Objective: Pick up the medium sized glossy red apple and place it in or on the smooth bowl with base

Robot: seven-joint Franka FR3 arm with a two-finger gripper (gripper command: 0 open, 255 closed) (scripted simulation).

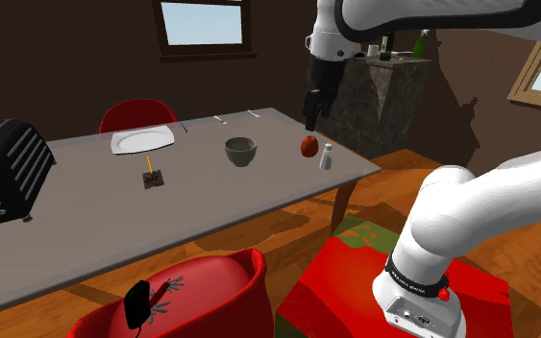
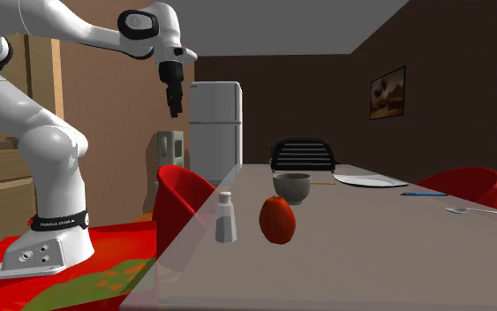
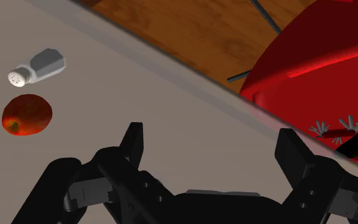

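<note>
A glossy red apple (image 1: 308,146) lies on the grey table (image 1: 86,230) near its edge, right beside a small salt shaker (image 1: 326,156). A grey bowl with a base (image 1: 241,151) stands a short way toward the shoulder view's left of the apple. My black gripper (image 1: 311,110) hangs in the air above the apple, open and holding nothing. From the wrist, the apple (image 3: 27,114) and the shaker (image 3: 36,67) lie off to one side of my gripper (image 3: 212,143), not between the fingers. From across the table, the gripper (image 2: 175,102) is high above the apple (image 2: 276,219) and the bowl (image 2: 291,186).
A white plate (image 1: 143,140), a black toaster (image 1: 4,168) and a small dark item (image 1: 152,179) share the table. Cutlery (image 1: 222,120) lies at the far edge. A red chair (image 1: 196,293) stands at the near side and another (image 1: 138,115) at the far side. A white fridge (image 2: 214,119) stands behind.
</note>
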